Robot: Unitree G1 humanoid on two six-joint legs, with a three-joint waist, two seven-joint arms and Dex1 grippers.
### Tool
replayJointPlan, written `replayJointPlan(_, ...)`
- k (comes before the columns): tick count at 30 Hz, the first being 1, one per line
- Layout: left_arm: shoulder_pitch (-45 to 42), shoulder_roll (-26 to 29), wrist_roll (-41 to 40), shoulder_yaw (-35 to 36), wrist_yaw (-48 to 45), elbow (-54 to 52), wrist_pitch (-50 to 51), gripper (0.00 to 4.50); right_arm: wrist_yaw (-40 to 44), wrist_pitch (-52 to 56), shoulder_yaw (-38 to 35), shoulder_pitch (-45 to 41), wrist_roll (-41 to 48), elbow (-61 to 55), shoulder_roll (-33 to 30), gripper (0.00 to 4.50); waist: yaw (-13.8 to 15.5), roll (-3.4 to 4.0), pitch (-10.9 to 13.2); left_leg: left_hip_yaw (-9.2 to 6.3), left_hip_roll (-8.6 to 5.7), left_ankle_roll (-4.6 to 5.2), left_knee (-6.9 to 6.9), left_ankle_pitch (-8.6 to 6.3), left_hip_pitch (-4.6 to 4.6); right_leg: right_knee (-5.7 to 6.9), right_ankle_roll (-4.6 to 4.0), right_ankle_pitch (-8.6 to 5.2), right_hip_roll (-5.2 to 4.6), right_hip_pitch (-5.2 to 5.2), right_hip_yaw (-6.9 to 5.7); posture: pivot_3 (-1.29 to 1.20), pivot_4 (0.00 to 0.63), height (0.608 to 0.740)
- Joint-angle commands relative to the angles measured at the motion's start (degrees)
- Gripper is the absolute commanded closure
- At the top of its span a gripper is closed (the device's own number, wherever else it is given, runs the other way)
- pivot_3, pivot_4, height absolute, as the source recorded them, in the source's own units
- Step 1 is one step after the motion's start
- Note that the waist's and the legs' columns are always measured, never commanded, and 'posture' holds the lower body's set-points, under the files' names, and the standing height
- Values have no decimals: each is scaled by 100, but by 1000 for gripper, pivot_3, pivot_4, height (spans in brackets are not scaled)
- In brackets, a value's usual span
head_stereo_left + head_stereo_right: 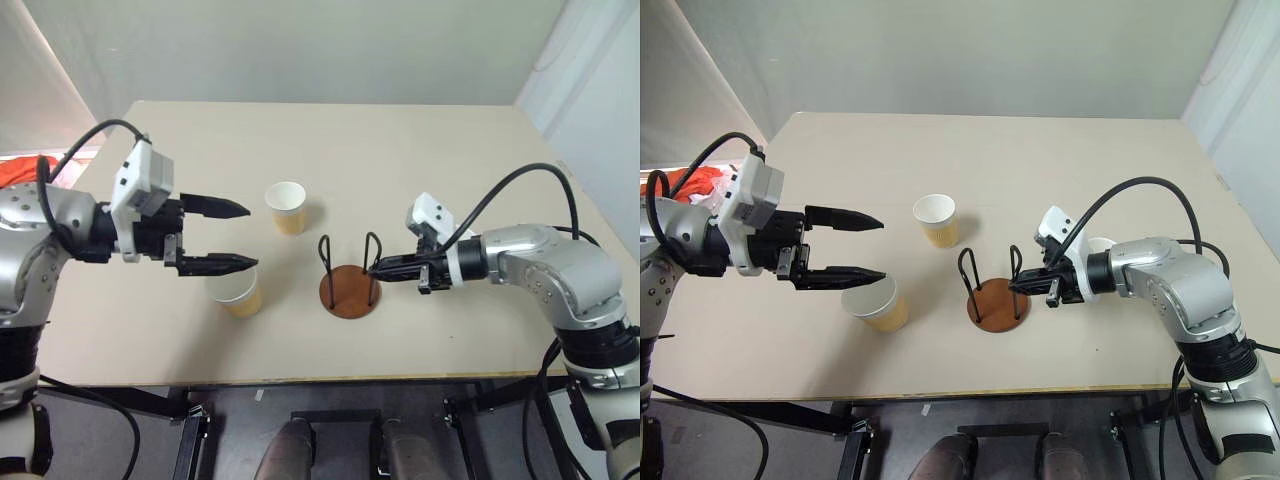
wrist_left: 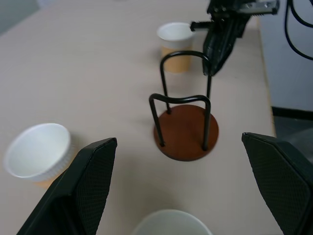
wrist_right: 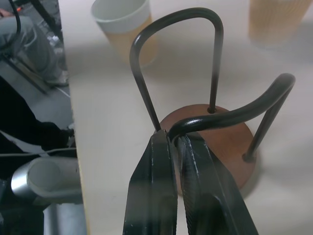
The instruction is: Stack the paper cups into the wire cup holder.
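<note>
The holder (image 1: 350, 278) stands upright on the table (image 1: 420, 150), empty, its two wire loops rising from the brown disc base. All positions below are given relative to the holder.

The right gripper (image 3: 177, 142) has its jaws closed on the wire of one loop, near the top bend (the wire passes between the two fingers in the right wrist view). The left gripper (image 1: 228, 235) hovers well to the holder's left, jaws spread wide and holding nothing.

Cup locations:
- One cup (image 1: 286, 207) stands upright behind and to the left of the holder, apart from it.
- A second cup (image 1: 238, 290) stands to the left, just below the left gripper's lower finger.
- A third cup (image 2: 174, 45) stands beyond the holder on its right side, partly hidden behind the right arm.

Handling, as a judgement: the cups are light, thin-walled and easily crushed. Take hold across the rim or upper wall with light pressure. The holder is stiff; its base probably slides readily on the table, so pinching the wire steadies it during insertion.
</note>
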Motion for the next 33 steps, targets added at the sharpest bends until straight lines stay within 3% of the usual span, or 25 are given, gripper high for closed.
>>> replayJointPlan(1,29,88,-46,128,-58,-147,-48,0,-45,-145,170,-24,-76,-65,-70,4479,-2,-1,-1,0,0,2,0,5,1,1,-2,1,0,0,0,0,150,740)
replayJointPlan(5,60,102,33,145,-43,-78,-96,0,-106,-279,357,-76,-267,2,-148,4479,-6,-2,-1,0,0,3,0,15,6,2,-10,6,1,3,6,0,150,740)
replayJointPlan(11,-57,48,146,66,-17,94,-215,0,2,-225,322,-352,-279,-1,-405,2616,-10,-2,-1,2,-1,4,0,22,6,2,-12,8,3,2,12,0,150,740)
replayJointPlan(19,-527,-96,312,-76,-166,599,-524,0,774,-1250,131,-789,-852,-121,-2115,82,40,-3,-2,3,-2,9,1,9,-14,-16,-11,8,2,-7,13,0,150,740)
replayJointPlan(25,-897,-465,222,-241,-243,684,-547,0,1237,-1946,276,-764,-1288,611,-2625,82,34,-10,-5,4,-1,15,0,-1,-21,-28,-2,14,2,-8,13,0,150,740)
replayJointPlan(33,-810,-443,271,-177,-354,663,-531,0,1393,-2619,899,-570,-2155,1660,-2205,82,-11,-8,-3,10,1,28,1,4,-19,-34,72,57,2,-9,22,0,150,740)
